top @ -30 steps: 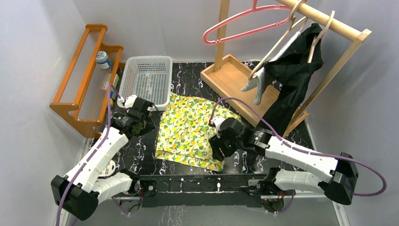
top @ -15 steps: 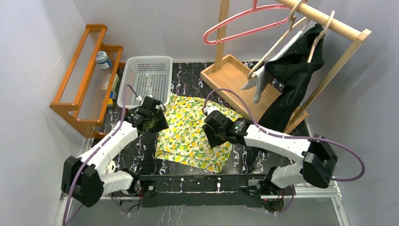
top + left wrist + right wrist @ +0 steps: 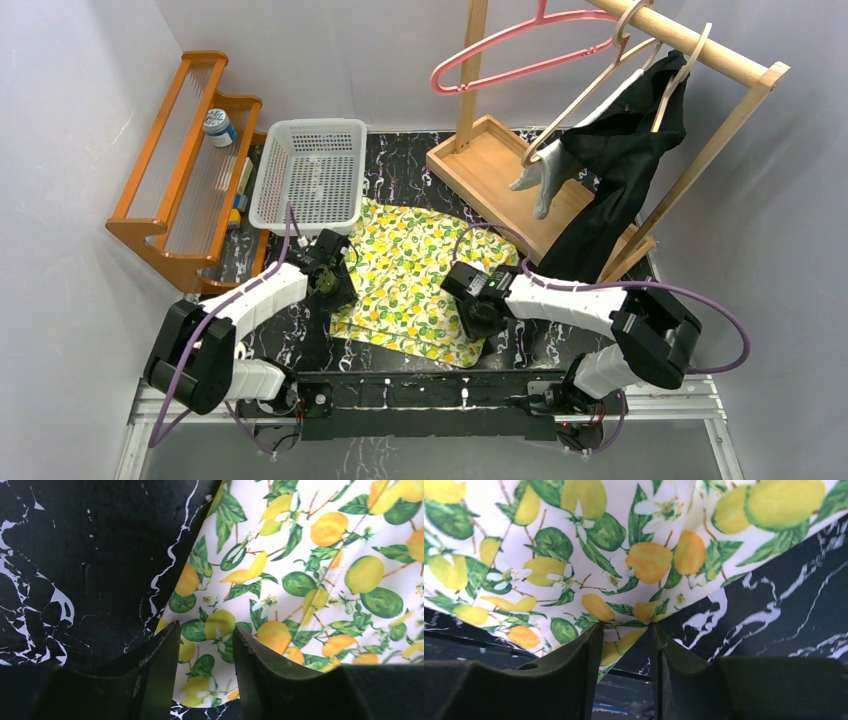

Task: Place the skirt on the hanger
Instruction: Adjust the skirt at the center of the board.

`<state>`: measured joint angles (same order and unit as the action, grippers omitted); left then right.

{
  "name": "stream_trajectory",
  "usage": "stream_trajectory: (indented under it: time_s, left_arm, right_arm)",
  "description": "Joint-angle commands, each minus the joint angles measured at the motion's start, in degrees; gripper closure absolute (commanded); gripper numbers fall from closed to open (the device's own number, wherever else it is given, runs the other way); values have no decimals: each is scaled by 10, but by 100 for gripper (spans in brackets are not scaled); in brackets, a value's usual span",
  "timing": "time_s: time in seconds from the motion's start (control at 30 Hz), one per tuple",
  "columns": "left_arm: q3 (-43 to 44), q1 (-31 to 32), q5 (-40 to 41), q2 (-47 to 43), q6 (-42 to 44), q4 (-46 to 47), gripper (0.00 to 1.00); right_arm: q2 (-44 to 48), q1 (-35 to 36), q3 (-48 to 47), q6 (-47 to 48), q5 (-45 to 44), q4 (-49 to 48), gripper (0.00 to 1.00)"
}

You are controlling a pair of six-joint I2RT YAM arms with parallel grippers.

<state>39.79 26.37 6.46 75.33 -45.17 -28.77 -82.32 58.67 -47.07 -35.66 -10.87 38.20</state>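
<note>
The lemon-print skirt (image 3: 405,275) lies flat on the black marbled table (image 3: 400,160), just near of the white basket (image 3: 310,170). Its long axis runs far to near, leaning a little to the left at the near end. I am set across its short axis, one gripper on each side edge.

My left gripper (image 3: 335,280) is at the left edge. Its fingers stand apart and straddle the hem, with printed cloth visible in the gap, so nothing is pinched. My right gripper (image 3: 478,318) is at the near right corner, also parted. The corner of the fabric sits between its fingertips, but I judge it is not clamped.

The skirt lies inward from both grippers: to the right of my left one, and left and far of my right one.

The pink hanger (image 3: 520,50) hangs on the wooden rack (image 3: 700,45), far and to the right, well apart from the skirt. My right arm is the nearer one to it. I think both edges must be gripped first, and then the cloth carried up toward the far right.
</note>
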Motion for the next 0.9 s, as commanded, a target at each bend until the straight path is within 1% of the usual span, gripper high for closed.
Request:
stream_trajectory:
  time_s: [0.0,0.17,0.3,0.37,0.43,0.5,0.57,0.6,0.7,0.77,0.87]
  left_arm:
    - [-16,0,11,-8,-13,-22,59]
    - [-10,0,36,-13,-20,-58,59]
    - [3,0,61,-16,-10,-82,58]
    - [9,0,78,-15,-4,-99,59]
    - [24,-1,84,-17,6,-115,63]
    - [52,-1,57,-29,29,-111,63]
    - [73,-1,3,-42,54,-89,61]
    - [80,-1,-24,-47,59,-78,60]
    - [75,-1,-90,-50,50,-51,59]
    - [50,-1,-99,-44,36,-37,60]
    - [5,-1,-83,-33,23,-29,60]
  right_arm:
    - [15,0,22,-60,-3,77,55]
    - [36,0,30,-82,2,111,58]
    - [77,0,24,-83,-5,132,62]
    - [94,0,24,-80,-20,139,68]
    - [108,0,14,-72,-23,136,68]
    - [125,0,0,-50,-7,108,60]
    - [136,0,-7,-30,26,63,54]
    - [137,0,-7,-25,47,43,53]
    - [119,0,-1,-24,100,10,53]
    - [96,0,5,-32,117,8,54]
    - [69,0,30,-50,113,9,55]
